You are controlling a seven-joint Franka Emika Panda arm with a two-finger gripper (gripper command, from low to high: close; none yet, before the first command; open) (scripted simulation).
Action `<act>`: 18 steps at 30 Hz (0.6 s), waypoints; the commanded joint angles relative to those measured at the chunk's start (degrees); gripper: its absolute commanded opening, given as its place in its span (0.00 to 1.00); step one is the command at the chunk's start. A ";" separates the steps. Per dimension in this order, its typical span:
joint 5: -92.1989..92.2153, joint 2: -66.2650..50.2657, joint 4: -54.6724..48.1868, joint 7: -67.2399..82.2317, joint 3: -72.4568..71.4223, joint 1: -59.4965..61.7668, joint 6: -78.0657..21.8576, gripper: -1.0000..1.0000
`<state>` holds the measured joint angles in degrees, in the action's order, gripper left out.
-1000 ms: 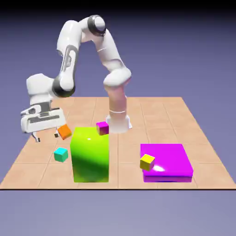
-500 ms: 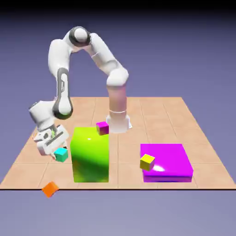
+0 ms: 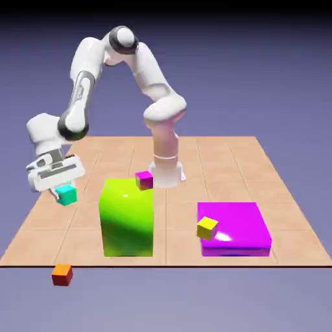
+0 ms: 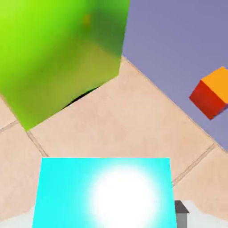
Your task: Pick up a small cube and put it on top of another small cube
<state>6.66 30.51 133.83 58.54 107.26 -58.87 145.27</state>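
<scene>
At exterior view's left, above table point(image 3: 214, 150), pincer point(image 3: 59, 188) clamped on cyan cube point(image 3: 66, 194), lifted.

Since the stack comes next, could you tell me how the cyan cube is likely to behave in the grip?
The cyan cube keeps crisp flat faces in the hand view, so it is probably stiff and unlikely to roll. Its glossy glare hints it may be slippery. Being tiny beside the lime-green block, it is likely light.
</scene>
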 commanded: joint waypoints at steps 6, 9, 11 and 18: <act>3.40 -0.76 -0.59 -12.03 -12.34 -2.83 1.69 0.00; 3.85 -2.24 0.23 -17.25 -17.20 -9.06 1.93 0.00; 3.83 -3.22 0.88 -19.75 -19.41 -13.21 1.95 0.00; 2.46 -6.61 3.53 -24.58 -23.02 -27.75 1.37 0.00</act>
<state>9.13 23.90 137.36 33.97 84.24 -86.61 146.58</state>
